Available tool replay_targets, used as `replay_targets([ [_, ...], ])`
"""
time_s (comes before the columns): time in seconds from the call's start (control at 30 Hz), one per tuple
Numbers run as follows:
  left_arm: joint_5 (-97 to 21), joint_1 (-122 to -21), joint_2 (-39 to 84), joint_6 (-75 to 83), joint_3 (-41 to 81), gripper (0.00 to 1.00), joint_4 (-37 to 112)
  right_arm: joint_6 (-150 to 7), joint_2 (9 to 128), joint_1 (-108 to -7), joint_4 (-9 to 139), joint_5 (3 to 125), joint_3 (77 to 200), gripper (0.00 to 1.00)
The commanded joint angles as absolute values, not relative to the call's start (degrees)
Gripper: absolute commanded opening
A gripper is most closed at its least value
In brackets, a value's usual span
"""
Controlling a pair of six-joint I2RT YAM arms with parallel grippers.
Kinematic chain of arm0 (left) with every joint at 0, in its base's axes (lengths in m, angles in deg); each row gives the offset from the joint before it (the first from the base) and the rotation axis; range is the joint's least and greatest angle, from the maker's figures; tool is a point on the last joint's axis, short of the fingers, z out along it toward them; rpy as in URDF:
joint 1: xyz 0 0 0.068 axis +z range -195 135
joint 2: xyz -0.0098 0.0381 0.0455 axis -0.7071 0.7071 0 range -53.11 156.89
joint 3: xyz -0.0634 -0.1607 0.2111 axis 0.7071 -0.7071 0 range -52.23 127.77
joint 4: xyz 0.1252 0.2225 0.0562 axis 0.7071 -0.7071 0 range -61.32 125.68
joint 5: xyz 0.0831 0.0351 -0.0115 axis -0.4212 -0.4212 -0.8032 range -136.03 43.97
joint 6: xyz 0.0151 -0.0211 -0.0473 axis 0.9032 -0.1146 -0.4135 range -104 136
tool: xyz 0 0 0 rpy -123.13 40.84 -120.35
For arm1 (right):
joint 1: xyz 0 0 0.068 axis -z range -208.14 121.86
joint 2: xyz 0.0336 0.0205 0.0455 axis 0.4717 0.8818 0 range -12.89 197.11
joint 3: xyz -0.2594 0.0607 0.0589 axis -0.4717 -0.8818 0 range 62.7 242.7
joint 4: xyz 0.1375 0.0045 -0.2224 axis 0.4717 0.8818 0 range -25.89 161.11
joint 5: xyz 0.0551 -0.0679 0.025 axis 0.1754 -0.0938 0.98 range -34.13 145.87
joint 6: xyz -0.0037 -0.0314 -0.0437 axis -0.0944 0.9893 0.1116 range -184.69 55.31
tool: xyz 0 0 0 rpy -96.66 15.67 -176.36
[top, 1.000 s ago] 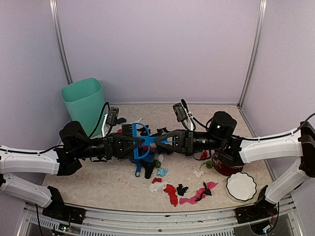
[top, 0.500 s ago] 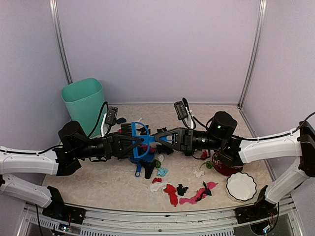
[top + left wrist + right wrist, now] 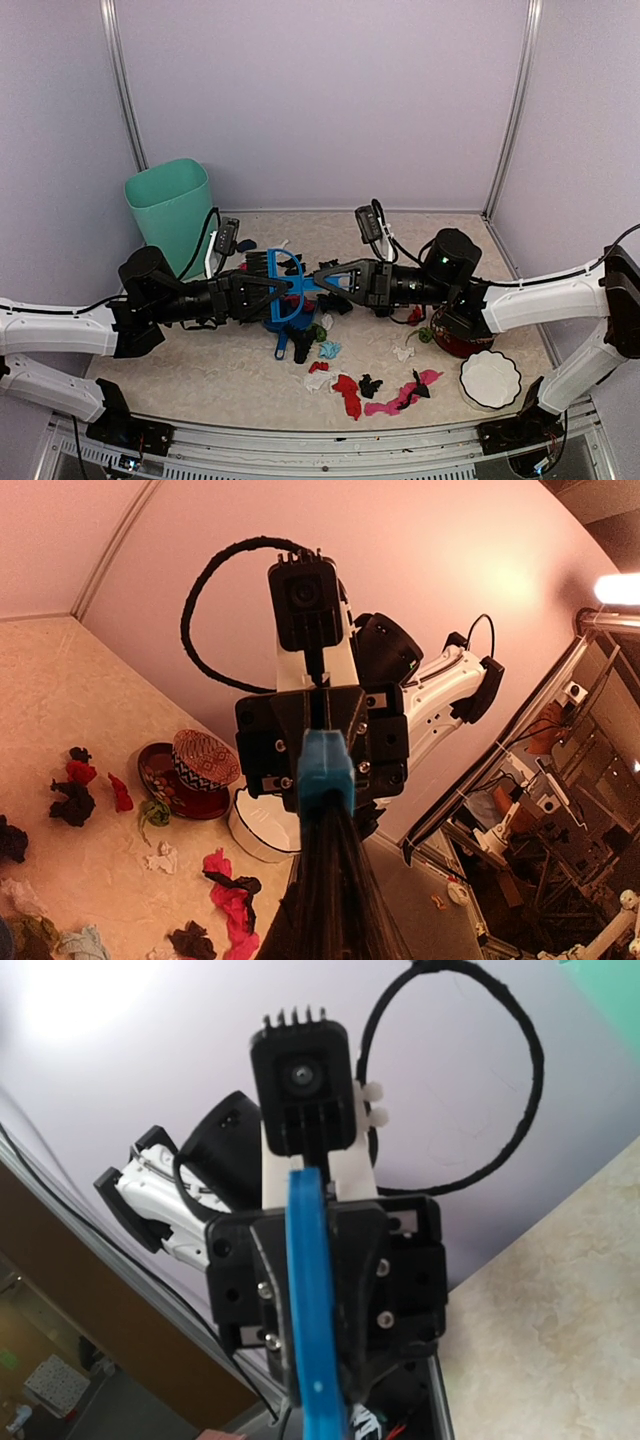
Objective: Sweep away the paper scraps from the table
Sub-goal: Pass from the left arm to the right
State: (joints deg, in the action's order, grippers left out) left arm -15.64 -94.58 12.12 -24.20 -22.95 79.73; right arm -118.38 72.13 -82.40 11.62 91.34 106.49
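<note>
Over the middle of the table (image 3: pixel 200 370) my two grippers meet nose to nose on a blue brush (image 3: pixel 287 285) with black bristles (image 3: pixel 335 880). The left gripper (image 3: pixel 272 291) is shut on it from the left. From the right, my right gripper (image 3: pixel 322 283) is shut on its thin blue handle (image 3: pixel 308 1300). Each wrist view shows the other gripper head-on behind the brush. Paper scraps lie on the table below: red (image 3: pixel 347 392), pink (image 3: pixel 400 395), black (image 3: pixel 370 385), teal (image 3: pixel 329 349), white (image 3: pixel 403 352). More blue plastic (image 3: pixel 282 328), probably the dustpan, lies under the brush.
A mint-green bin (image 3: pixel 170 208) stands at the back left. At the right, beside my right arm, sits a red-patterned bowl (image 3: pixel 458 338), with a white scalloped dish (image 3: pixel 490 378) in front of it. Pale walls close in three sides.
My right gripper has barely moved but has closed its jaws on the blue handle. The left gripper stays shut on the brush.
</note>
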Motion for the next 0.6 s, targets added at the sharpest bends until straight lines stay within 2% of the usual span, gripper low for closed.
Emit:
replay_targets([
  [0.0, -18.48, -94.62, 11.26, -23.16, -21.87, 0.31, 78.39, -119.08, 71.07, -82.23, 9.07, 89.35, 105.01, 0.0],
  [0.03, -19.19, -94.57, 11.07, -23.08, -21.82, 0.48, 77.57, -118.72, 70.32, -82.19, 9.64, 88.32, 104.62, 0.0],
  [0.2, -24.82, -93.87, 8.96, -22.2, -21.43, 0.92, 72.44, -113.35, 64.44, -81.52, 18.35, 83.09, 103.4, 0.0],
  [0.23, -26.29, -93.6, 8.37, -22.21, -21.37, 0.96, 70.92, -112.31, 63.62, -81.42, 20.5, 81.86, 103.34, 0.0],
  [0.27, -28.01, -93.2, 7.76, -22.21, -21.3, 0.99, 69.3, -111.03, 61.88, -81.25, 23.04, 80.58, 103.36, 0.0],
  [0.57, -40.87, -89.4, 2.0, -22.45, -21.35, 0.99, 53.04, -99.9, 51.54, -78.71, 45.06, 65.97, 103.1, 0.0],
])
